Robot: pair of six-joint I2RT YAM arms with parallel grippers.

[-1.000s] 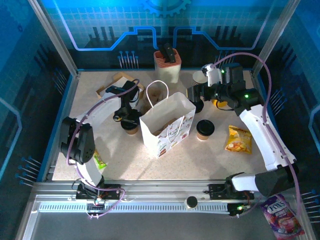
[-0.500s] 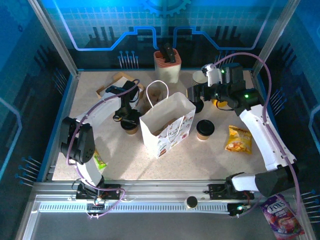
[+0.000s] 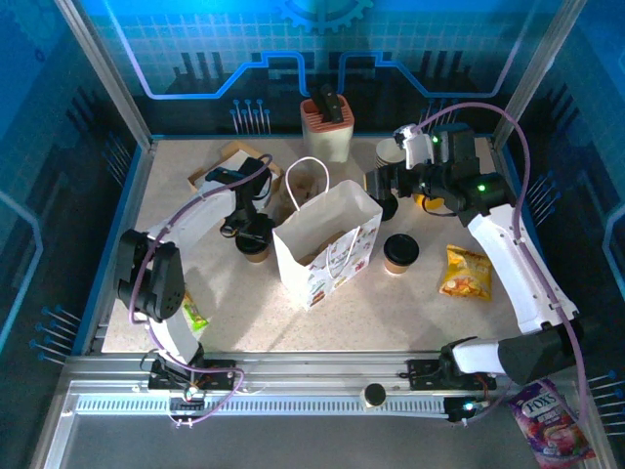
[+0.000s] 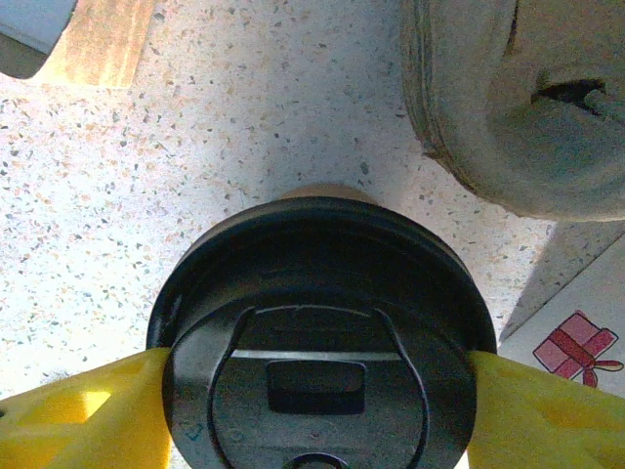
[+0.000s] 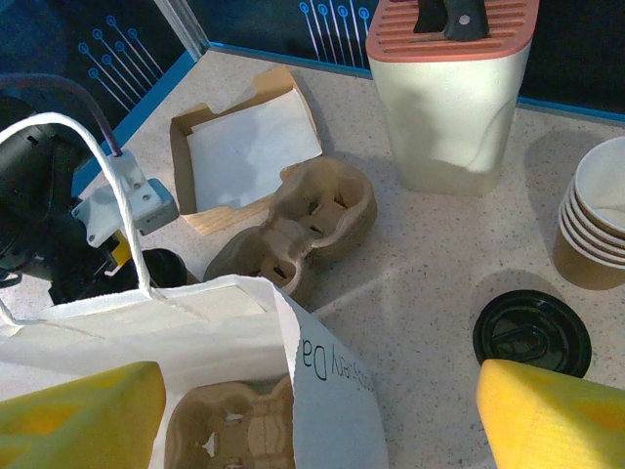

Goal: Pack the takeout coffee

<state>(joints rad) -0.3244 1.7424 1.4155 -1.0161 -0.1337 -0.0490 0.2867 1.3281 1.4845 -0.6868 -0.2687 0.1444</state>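
— Presently, where is the lidded coffee cup (image 4: 317, 283)?
— Upright on the table's (image 3: 234, 303) left half, just beside the paper bag (image 3: 327, 244). It sits squarely between the left gripper's (image 4: 317, 376) fingers (image 4: 88, 415). The lid hides any contact, so I cannot tell if it is gripped.
— Right gripper (image 5: 312, 391)?
— Wide, empty, farther from that cup.
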